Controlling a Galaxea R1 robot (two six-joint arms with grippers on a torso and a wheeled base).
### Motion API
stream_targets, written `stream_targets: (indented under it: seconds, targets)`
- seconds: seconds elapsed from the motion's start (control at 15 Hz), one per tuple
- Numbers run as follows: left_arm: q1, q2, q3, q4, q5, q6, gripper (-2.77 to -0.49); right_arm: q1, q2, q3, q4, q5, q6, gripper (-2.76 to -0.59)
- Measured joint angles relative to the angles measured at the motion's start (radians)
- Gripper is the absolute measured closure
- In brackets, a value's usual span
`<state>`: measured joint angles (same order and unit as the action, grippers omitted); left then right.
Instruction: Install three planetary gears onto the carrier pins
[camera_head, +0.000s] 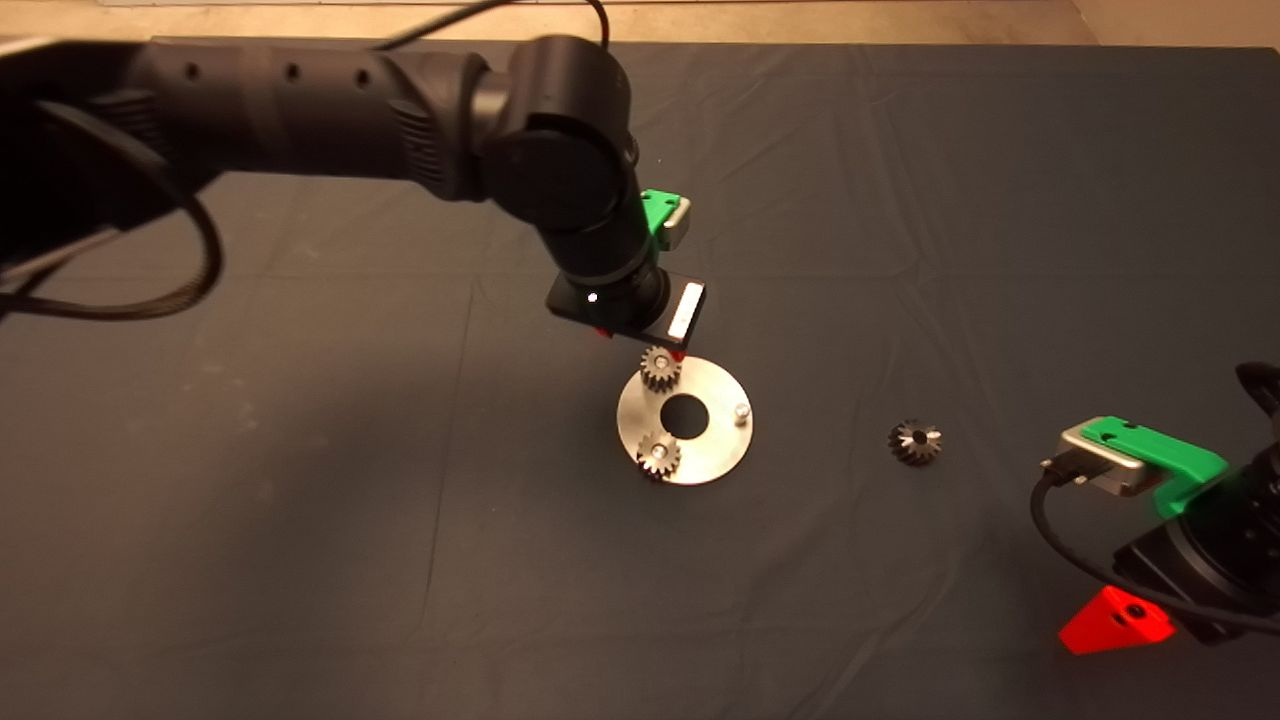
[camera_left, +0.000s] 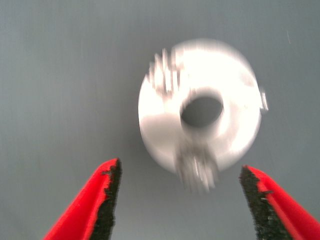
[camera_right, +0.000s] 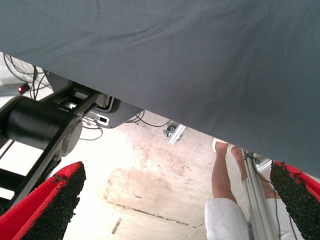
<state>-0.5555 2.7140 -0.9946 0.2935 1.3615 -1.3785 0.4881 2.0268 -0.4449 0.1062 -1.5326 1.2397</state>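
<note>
The left gripper, black-bodied with two red fingers faced in black pads, is being held above the far edge of the flat round silver disc. In the left wrist view its jaws are being kept about half open with nothing between them, and the disc is being seen blurred beyond the fingertips. The black arm carrying it is being stretched in from the left across the dark mat.

Two of the small silvery-grey toothed planetary gears are being carried on the disc: one gear is sitting on the far pin, directly under the left gripper, and a second gear is sitting on the near pin, each with its stud showing through the bore. The third of the short silver carrier pins is standing bare at the disc's right side, beside the central hole. The third gear is lying on the mat, well apart to the right of the disc, between it and the right arm.

The right gripper is being parked at the lower right edge of the mat, its fingers being held wide apart and empty. In its wrist view the mat's edge, the floor and a person's legs are being shown
</note>
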Motion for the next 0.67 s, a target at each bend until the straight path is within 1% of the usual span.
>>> stream_targets:
  seconds: [0.07, 0.13, 0.2, 0.27, 0.33, 0.4, 0.47, 0.53, 0.6, 0.67]
  targets:
    - [-0.008, -0.037, 0.077, -0.03, 0.007, -0.056, -1.73, 0.011, -0.007, -0.023, 0.003, 0.001, -0.034, -2.75]
    - [-0.015, -0.08, 0.154, -0.059, 0.022, -0.104, -1.73, 0.019, -0.011, -0.068, 0.004, 0.001, -0.08, -2.75]
    - [-0.022, -0.128, 0.219, -0.082, 0.041, -0.155, -1.73, 0.022, -0.009, -0.123, 0.004, 0.001, -0.137, -2.75]
    - [-0.03, -0.182, 0.27, -0.092, 0.071, -0.209, -1.82, 0.026, -0.007, -0.174, 0.003, 0.001, -0.206, -2.75]
    - [-0.034, -0.231, 0.31, -0.093, 0.123, -0.245, -1.86, 0.028, -0.002, -0.211, 0.003, -0.002, -0.287, -2.75]
    - [-0.036, -0.261, 0.345, -0.093, 0.171, -0.27, -1.88, 0.029, 0.005, -0.238, 0.002, -0.002, -0.362, -2.75]
    - [-0.037, -0.267, 0.376, -0.096, 0.176, -0.287, -1.98, 0.033, 0.02, -0.269, 0.0, 0.001, -0.432, -2.75]
    - [-0.037, -0.262, 0.397, -0.102, 0.172, -0.296, -2.01, 0.036, 0.03, -0.306, -0.002, 0.01, -0.504, -2.75]
    - [-0.036, -0.26, 0.404, -0.103, 0.163, -0.306, -2.01, 0.036, 0.032, -0.347, -0.006, 0.01, -0.558, -2.75]
    - [-0.036, -0.262, 0.408, -0.102, 0.163, -0.312, -2.01, 0.036, 0.032, -0.389, -0.013, 0.005, -0.598, -2.75]
